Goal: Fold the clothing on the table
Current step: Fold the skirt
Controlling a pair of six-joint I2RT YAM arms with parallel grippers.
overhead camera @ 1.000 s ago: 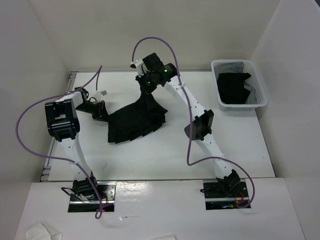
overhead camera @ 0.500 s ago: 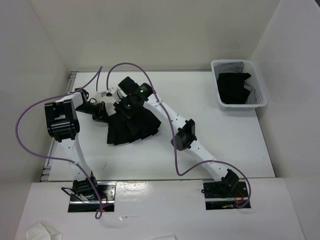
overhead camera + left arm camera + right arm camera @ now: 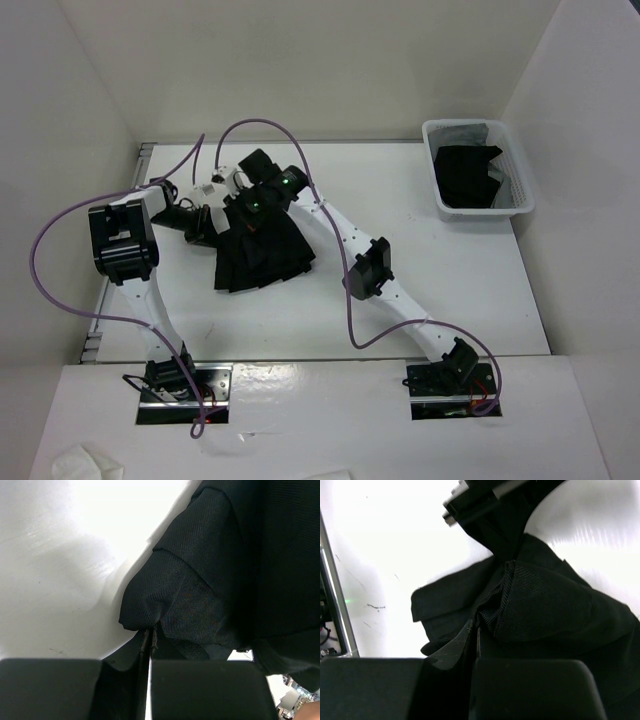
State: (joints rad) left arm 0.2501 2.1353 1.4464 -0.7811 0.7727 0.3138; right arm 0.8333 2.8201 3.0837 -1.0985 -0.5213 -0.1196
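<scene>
The garment [image 3: 262, 252] is black woven cloth, matt, with a fine ribbed twill grain that shows up close. The table [image 3: 450, 280] is smooth matt white, marked with a few faint dark scuffs. The rail [image 3: 331, 595] along its 9 o'clock edge is bare silvery metal. At 2 o'clock the bin [image 3: 483, 214] is white plastic holding more dark cloth [image 3: 468, 178]. The cables [image 3: 260, 122] have a smooth purple sheath. The arm [image 3: 335, 222] has a smooth white shell with a slight gloss.
</scene>
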